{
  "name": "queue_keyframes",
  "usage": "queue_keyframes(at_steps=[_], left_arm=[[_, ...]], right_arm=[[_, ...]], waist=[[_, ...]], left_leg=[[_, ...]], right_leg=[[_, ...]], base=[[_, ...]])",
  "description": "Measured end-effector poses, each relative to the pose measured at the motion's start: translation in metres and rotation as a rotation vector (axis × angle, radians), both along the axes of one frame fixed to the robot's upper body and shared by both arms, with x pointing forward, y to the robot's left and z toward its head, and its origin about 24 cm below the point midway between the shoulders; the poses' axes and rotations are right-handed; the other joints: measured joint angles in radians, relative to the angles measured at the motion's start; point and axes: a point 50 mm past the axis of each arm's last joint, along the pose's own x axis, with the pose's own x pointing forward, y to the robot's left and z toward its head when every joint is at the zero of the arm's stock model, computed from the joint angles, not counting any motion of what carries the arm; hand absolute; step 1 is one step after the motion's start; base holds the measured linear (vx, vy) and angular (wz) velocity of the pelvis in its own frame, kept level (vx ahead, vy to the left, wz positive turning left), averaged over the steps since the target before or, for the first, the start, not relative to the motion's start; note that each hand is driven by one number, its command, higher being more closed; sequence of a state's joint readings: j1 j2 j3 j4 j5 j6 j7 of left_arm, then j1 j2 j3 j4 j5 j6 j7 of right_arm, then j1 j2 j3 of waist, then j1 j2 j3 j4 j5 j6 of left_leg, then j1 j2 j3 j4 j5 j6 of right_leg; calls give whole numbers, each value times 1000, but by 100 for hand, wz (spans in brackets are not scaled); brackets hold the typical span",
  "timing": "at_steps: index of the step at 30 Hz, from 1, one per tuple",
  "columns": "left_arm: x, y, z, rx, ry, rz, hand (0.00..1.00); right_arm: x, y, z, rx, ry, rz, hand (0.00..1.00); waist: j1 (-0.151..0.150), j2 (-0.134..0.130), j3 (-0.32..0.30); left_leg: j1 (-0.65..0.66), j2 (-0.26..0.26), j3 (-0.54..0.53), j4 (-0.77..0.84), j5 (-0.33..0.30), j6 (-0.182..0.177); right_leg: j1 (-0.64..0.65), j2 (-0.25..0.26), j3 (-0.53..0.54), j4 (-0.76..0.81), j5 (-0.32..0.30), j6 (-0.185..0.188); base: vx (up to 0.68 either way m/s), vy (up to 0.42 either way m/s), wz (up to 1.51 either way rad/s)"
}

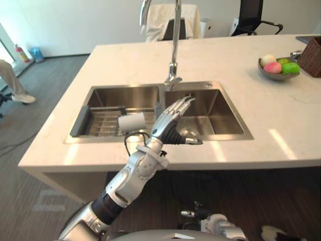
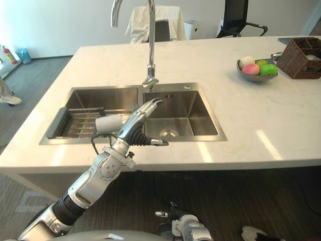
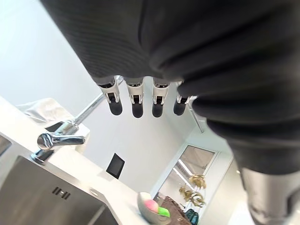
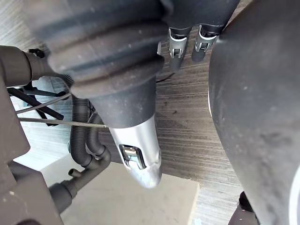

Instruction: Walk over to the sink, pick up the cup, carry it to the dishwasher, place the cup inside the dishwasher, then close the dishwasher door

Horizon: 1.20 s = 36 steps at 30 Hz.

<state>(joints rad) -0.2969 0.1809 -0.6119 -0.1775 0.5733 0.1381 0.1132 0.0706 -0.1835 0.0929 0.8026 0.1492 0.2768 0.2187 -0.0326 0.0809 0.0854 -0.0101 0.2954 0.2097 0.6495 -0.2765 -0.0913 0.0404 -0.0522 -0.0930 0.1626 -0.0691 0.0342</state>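
Holding the left hand [image 1: 169,122] above the sink [image 1: 100,140] front rim, fingers straight and apart, gripping nothing. Leaving the white cup [image 1: 132,121] lying sideways on the left basin's rack [image 1: 100,124]. Hanging the right hand [image 4: 140,160] low over the floor, fingers relaxed

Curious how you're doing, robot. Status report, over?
Left hand open over the sink. Right hand open, hanging low. Cup on its side on the rack, untouched. Nothing blocks it.
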Motion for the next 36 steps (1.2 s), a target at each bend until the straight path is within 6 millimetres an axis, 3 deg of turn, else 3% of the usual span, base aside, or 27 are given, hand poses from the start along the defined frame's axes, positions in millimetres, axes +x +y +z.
queue_keyframes(at_steps=[1,2,3,5,8,11,16,22,29,36], left_arm=[[3,4,1,9,-1,16,0],[8,9,6,15,-11,42,0],[14,13,13,19,-34,63,0],[20,22,15,53,-45,95,0],[29,40,12,105,-42,161,0],[46,61,-6,239,8,246,0],[60,75,-2,345,23,258,0],[61,70,-8,495,67,174,0],[57,55,-16,646,105,70,0],[55,54,-25,733,165,49,0]], right_arm=[[1,0,0,-1,7,17,0],[0,-2,-1,1,16,41,0],[3,-6,1,-12,7,51,0],[4,0,-1,4,13,51,0],[8,0,-2,14,17,18,0],[7,2,-3,15,33,-7,0],[10,3,-3,23,44,-11,0],[11,5,-3,21,60,2,0],[12,11,-5,25,79,20,0],[12,13,-6,30,81,20,0]], waist=[[-1,-1,-1],[-3,11,-6],[-4,35,-8],[-16,4,-14],[-22,-3,-9],[-30,-3,-9],[-58,-3,-8],[-88,-12,-2],[-101,-33,6],[-108,-51,2]], left_leg=[[-5,-31,10,-96,5,1],[-21,-88,13,-315,86,11],[-58,-118,6,-439,240,10],[-23,-170,-13,-530,292,16],[15,-210,-26,-660,343,30],[60,-221,-44,-714,360,27],[61,-220,-73,-730,367,23],[95,-217,-75,-736,367,21],[98,-213,-69,-736,366,21],[98,-214,-42,-736,360,21]], right_leg=[[8,-8,-1,-8,2,4],[14,-15,-7,-24,5,17],[12,-5,-20,-30,-3,34],[14,-46,-40,-41,-10,49],[17,-69,-77,-53,-21,64],[54,-71,-97,-79,-25,66],[72,-64,-135,-96,-28,63],[125,-57,-147,-125,-24,63],[134,-51,-141,-156,-7,63],[138,-51,-119,-186,19,65]], base=[[232,21,-8],[206,82,14],[199,80,23],[186,55,44],[142,62,38],[75,1,18],[11,-31,14],[2,-11,5],[-50,1,-4],[-7,3,-10]])
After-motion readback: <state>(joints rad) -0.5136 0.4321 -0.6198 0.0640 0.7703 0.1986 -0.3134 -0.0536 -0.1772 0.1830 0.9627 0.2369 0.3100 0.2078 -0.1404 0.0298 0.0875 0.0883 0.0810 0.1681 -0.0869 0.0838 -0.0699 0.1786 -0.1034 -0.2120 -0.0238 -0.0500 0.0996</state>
